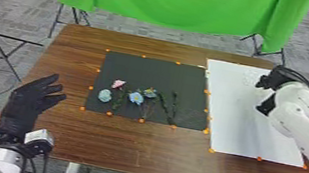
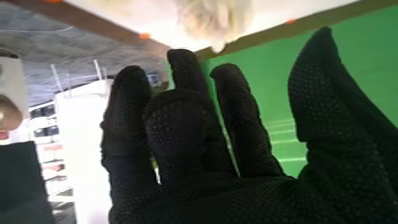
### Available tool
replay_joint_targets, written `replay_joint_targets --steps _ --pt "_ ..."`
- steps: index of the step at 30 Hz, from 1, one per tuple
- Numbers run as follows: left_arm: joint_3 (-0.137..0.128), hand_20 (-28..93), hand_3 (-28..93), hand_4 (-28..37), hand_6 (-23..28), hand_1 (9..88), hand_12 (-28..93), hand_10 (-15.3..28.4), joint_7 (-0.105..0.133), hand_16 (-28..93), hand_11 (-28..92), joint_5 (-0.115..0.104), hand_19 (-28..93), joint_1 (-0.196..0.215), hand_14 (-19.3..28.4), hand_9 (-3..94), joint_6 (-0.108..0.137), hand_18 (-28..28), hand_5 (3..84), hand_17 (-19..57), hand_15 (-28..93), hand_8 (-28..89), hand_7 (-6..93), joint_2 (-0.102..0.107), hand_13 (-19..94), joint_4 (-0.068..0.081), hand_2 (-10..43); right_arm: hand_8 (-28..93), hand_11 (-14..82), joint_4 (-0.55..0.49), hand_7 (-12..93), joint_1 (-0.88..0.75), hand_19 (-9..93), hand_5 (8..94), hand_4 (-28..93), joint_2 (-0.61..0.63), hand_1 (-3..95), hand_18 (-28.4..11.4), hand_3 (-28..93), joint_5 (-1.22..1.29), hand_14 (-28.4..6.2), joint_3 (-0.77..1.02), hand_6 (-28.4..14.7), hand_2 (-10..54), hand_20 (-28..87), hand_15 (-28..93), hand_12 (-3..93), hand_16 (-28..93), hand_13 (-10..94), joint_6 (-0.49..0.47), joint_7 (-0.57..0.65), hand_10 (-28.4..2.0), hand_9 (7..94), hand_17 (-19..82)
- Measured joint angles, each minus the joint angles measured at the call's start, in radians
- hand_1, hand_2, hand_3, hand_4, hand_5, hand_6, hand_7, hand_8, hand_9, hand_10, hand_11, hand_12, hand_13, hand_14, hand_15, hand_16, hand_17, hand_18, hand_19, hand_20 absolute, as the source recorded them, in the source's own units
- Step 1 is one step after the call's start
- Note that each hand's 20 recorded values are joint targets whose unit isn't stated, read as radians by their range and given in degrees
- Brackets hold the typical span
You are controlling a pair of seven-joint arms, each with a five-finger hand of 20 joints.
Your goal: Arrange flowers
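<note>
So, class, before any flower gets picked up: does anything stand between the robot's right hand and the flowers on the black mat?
A whitish, see-through object does. Between the right hand and the flowers lie also the white sheet, some small orange markers and the mat.

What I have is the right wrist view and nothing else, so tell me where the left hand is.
Observer: The left hand is at the left side of the table, beside the black mat, its fingers straight.
Operator: Now give me the place of the blooms with green stems.
Observer: Those flowers lie on the black mat, between the left hand and the white sheet.
Operator: Pick out the pink one for me.
Observer: The pink flower is toward the mat's left side, just beyond the pale blue flower.
</note>
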Motion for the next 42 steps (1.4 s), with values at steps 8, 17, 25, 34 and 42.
replay_joint_targets --steps 8,17,25,34,42 --pt "0.003 -7 82 -17.9 12.4 25.6 8 20.3 0.002 -12 31 0.000 68 0.000 26.9 36.2 0.000 24.5 41.4 -6.9 58 -9 13.4 0.000 28 0.000 7.5 -15 20.0 0.014 22 -0.006 93 46.7 -28 0.003 29.6 -22.1 91 0.003 -8.1 0.036 -5.2 -7.3 13 86 12.9 9 71 -0.031 0.072 -19.1 53.3 30" --pt "0.003 -7 82 -18.0 12.5 25.7 8 20.4 -0.002 -12 31 0.000 68 -0.002 27.0 36.3 -0.001 24.5 41.4 -6.9 58 -9 13.4 -0.002 29 0.000 7.5 -15 19.4 0.013 22 -0.092 93 47.5 -27 0.002 29.8 -22.5 91 0.006 -8.4 0.130 -4.9 -7.0 13 86 12.9 8 72 -0.112 0.098 -19.6 54.0 30" --pt "0.003 -7 81 -18.0 12.5 25.8 8 20.4 -0.011 -12 31 0.002 68 -0.011 26.9 36.3 -0.003 24.4 41.4 -6.9 58 -9 13.3 -0.006 29 0.001 7.6 -16 19.2 0.022 22 -0.116 93 47.5 -27 -0.007 30.1 -22.6 91 0.009 -8.4 0.126 -4.7 -6.9 13 86 13.0 8 72 -0.111 0.105 -19.6 54.4 31" --pt "0.003 -7 81 -18.0 12.5 25.8 8 20.4 -0.024 -12 31 0.003 68 -0.021 27.1 36.3 -0.008 24.5 41.4 -7.0 58 -9 13.4 -0.012 29 0.001 7.6 -15 19.1 0.031 22 -0.124 93 48.7 -28 -0.013 30.9 -22.7 90 0.011 -8.7 0.127 -4.1 -6.9 13 86 12.9 8 72 -0.115 0.111 -19.3 55.2 30" --pt "0.003 -8 82 -17.9 12.5 25.8 8 20.4 -0.026 -12 31 0.004 68 -0.025 27.0 36.3 -0.014 24.6 41.4 -7.0 58 -9 13.3 -0.015 29 0.002 7.5 -16 19.7 0.031 23 -0.147 93 50.7 -28 -0.023 35.5 -22.9 90 0.010 -8.3 0.151 -3.5 -8.5 12 86 12.9 8 73 -0.162 0.124 -18.3 58.2 31"
